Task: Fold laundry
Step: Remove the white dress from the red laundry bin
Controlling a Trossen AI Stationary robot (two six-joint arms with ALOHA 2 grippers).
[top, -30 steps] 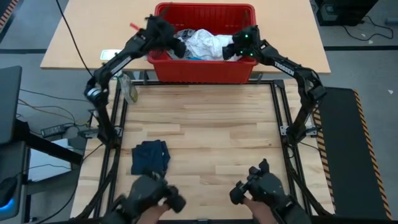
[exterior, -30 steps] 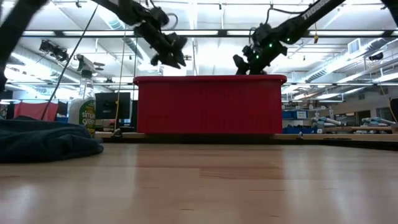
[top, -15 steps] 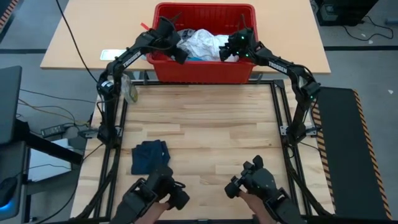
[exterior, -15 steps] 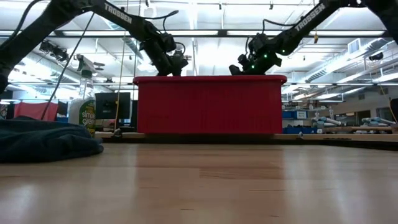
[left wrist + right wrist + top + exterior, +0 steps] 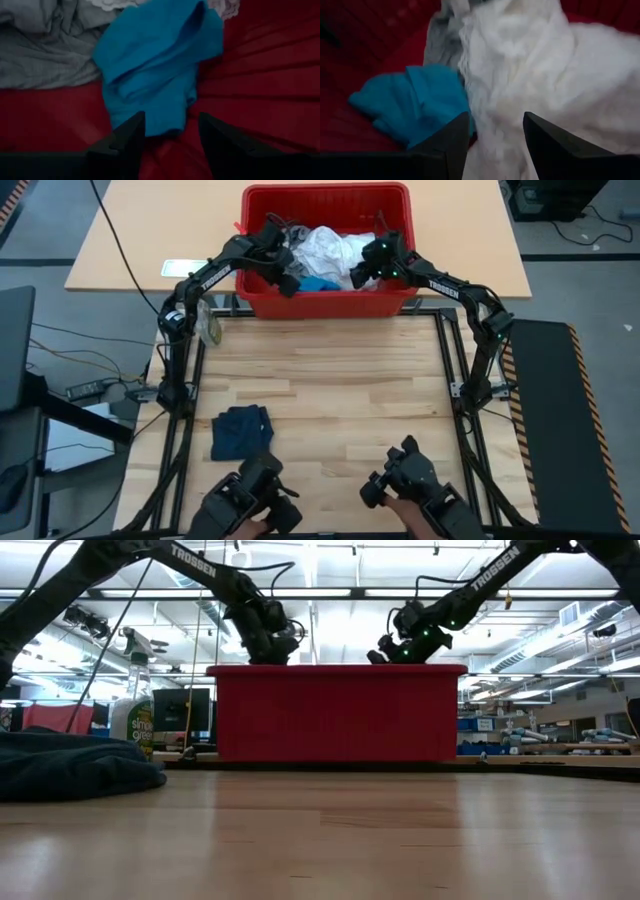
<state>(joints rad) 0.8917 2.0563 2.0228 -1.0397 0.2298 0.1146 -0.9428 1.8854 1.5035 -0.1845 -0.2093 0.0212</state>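
From above, both arms reach into the red basket (image 5: 325, 298) at the far end of the wooden counter (image 5: 330, 380). The left pincer (image 5: 286, 277) is low inside the basket, its tips beside the bright blue garment (image 5: 318, 282). The right pincer (image 5: 362, 272) is at the opposite side of the same heap, against the white garment (image 5: 328, 250), which fills the space between the two pincers. A folded dark navy garment (image 5: 241, 431) lies on the counter, well apart from both pincers and nearer the left arm's side. At the near edge of the counter, a person's hands grip two dark control handles (image 5: 330, 492).

In the low view, both pincers dip behind the basket's rim, so their tips are hidden. The navy garment lies at the picture's edge, with a spray bottle (image 5: 132, 712) beyond it.

From the left wrist, the left pincer's fingers (image 5: 131, 134) are spread, empty, with the near edge of the blue garment lying between and just ahead of them. A heather grey garment (image 5: 45, 50) lies beside the blue one on the red basket floor.

From the right wrist, the right pincer's fingers (image 5: 455, 137) are also spread, holding nothing. White cloth lies between and ahead of them, and the blue garment sits just beside one finger.
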